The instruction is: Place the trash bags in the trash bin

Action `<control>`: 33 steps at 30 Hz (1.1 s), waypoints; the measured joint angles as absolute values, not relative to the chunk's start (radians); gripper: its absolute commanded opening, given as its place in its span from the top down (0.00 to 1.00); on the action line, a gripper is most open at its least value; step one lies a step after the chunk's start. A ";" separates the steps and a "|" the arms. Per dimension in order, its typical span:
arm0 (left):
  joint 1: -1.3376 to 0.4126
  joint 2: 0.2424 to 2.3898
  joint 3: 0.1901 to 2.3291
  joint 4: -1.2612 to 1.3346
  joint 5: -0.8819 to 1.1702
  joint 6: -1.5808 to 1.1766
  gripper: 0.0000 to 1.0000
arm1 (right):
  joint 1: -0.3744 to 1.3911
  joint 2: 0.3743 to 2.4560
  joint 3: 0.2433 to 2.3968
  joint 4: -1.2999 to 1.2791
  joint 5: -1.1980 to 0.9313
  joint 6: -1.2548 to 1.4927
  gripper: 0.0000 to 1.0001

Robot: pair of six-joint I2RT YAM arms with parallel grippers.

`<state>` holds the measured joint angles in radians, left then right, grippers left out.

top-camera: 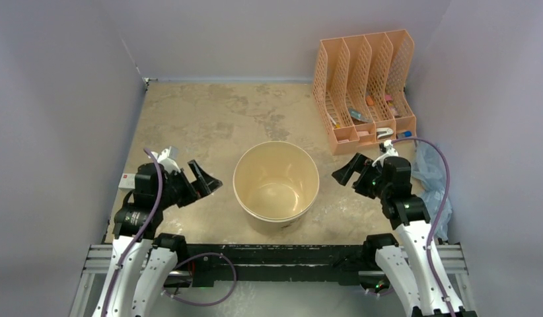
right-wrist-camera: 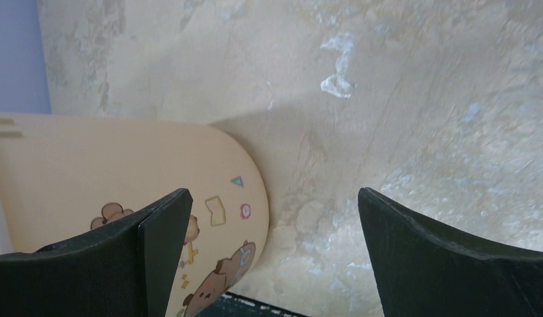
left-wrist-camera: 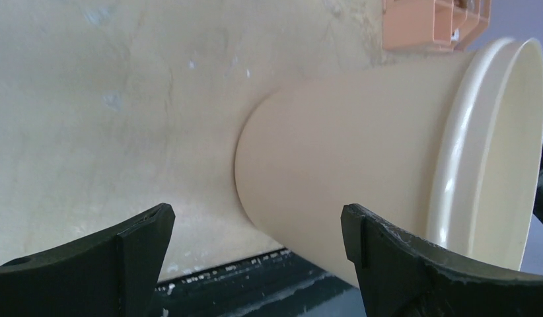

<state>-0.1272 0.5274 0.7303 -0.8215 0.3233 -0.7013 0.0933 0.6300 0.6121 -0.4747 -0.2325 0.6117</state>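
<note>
Flanking trash bin (top-camera: 275,162), left fingers (top-camera: 197,170) and right fingers (top-camera: 345,170) spread — trash bag (top-camera: 431,168) seemingly at right edge

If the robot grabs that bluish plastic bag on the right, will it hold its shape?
Probably not: the bag lies crumpled and see-through thin, so it would likely droop and trail. Being so thin, it looks very light and could slip from a loose pinch.

1. Trash bin (top-camera: 248,193): smooth cream plastic, glossy inside, with cartoon prints on its side.
2. Worktop (top-camera: 209,119): matt, mottled stone-look surface, scuffed pale in patches.
3. Trash bag (top-camera: 431,173): thin, crinkled, translucent pale-blue plastic film.
4. File organizer (top-camera: 364,72): orange plastic mesh, matt.
5. Fingers (left-wrist-camera: 401,264) of the left pincer (left-wrist-camera: 257,231): matt black, edges rough and flecked.
6. Base rail (top-camera: 97,255): bare grooved metal.
</note>
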 measured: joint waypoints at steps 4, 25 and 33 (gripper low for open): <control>-0.128 0.499 0.629 -0.821 0.433 -0.768 0.00 | 0.090 0.626 0.576 -0.489 -0.286 0.628 0.03; -0.133 0.457 0.506 -0.768 0.666 -0.829 0.01 | 0.210 0.605 0.348 -0.501 -0.733 0.559 0.03; -0.133 0.456 0.506 -0.764 0.676 -0.831 0.01 | 0.382 0.534 0.252 -0.279 -0.789 0.766 0.03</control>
<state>-0.1333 0.4561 0.5060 -0.7643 0.6758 -0.8307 0.3817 0.5339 0.2520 -0.2790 -0.7891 0.7658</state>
